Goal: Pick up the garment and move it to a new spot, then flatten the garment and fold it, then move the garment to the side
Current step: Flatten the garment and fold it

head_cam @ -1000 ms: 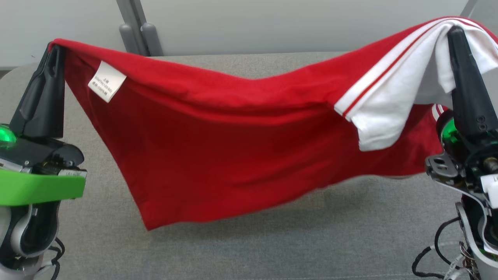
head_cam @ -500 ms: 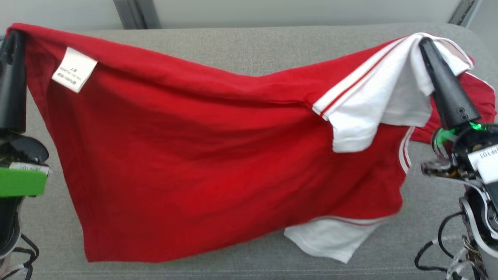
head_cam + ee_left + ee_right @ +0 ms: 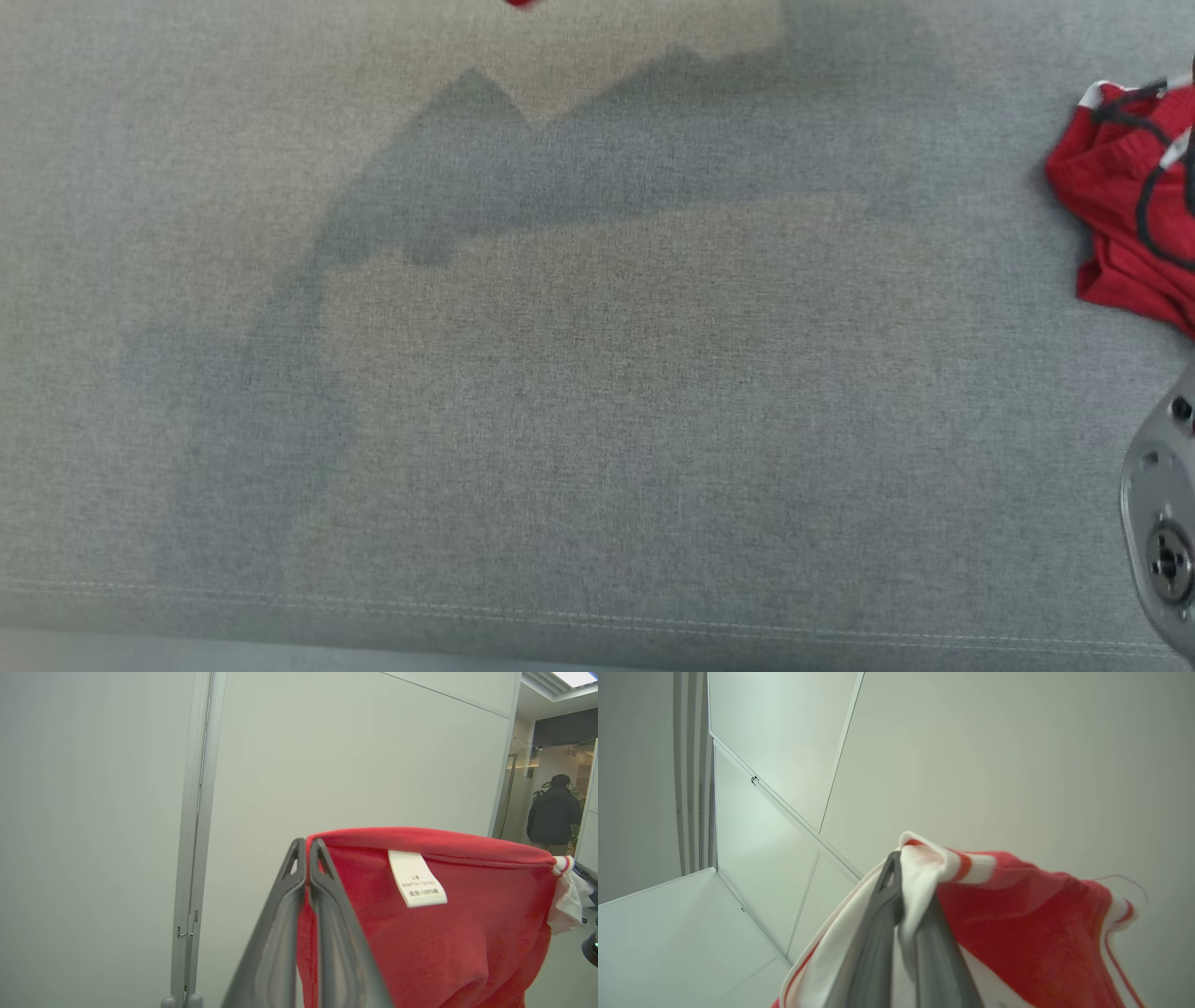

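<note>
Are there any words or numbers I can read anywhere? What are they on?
"100%", likely, in the bottom line of the small white cloth label on the red knit garment.
The label's other lines: too small to read.
No other writing seen.

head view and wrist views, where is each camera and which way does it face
Head view: on the head, aimed steeply down at the grey cushion; pale arm part lower right.
Left wrist view: left wrist, facing a pale wall; left fingers shut on the garment.
Right wrist view: right wrist, tilted up at wall panels; right fingers shut on white trim.
Both wrist views share the garment.
</note>
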### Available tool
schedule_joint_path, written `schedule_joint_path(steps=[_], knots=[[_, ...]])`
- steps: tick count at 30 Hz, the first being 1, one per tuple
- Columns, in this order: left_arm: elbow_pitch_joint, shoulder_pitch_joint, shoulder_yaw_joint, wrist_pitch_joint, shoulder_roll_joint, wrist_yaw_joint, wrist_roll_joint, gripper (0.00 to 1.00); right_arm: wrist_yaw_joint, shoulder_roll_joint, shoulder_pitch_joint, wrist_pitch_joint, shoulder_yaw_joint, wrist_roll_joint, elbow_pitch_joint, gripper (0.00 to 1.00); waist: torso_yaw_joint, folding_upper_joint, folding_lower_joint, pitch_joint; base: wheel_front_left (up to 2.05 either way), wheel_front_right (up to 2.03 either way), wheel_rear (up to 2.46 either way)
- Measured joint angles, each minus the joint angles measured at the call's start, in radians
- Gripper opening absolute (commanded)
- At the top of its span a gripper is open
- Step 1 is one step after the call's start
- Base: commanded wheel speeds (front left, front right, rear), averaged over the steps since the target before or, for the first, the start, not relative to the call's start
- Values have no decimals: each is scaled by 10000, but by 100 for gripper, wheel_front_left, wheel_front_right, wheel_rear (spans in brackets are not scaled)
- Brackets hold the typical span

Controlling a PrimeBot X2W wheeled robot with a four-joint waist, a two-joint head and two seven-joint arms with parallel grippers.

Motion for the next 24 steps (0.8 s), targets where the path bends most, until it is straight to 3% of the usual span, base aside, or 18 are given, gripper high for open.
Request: schedule_joint_path(steps=[4, 9, 13, 16, 24], knots=[[397, -949, -4, -8, -148, 15, 153, 0, 0, 278, -1575, -23, 79, -263, 253, 0, 90, 0, 0, 546, 0, 0, 0], [859, -839, -702, 102, -336, -569, 136, 0, -4, 426, -1500, 742, 754, 305, 201, 0, 103, 0, 0, 1235, 0, 0, 0], [775, 159, -901, -142, -817, -957, -111, 0, -8, 548, 215, 1455, 1124, 1055, -414, 0, 62, 0, 0, 1780, 0, 0, 0], [871, 1280, -1164, -619, -851, -1310, -54, 0, -8, 627, 1936, 1613, 1340, 1592, -857, 0, 16, 0, 1, 2157, 0, 0, 0], [1812, 4422, -1369, -1981, -1007, -1384, 73, 0, 105, 734, 5373, 1185, 1160, 2497, -1335, 0, -205, 0, 1, 2181, 0, 0, 0]])
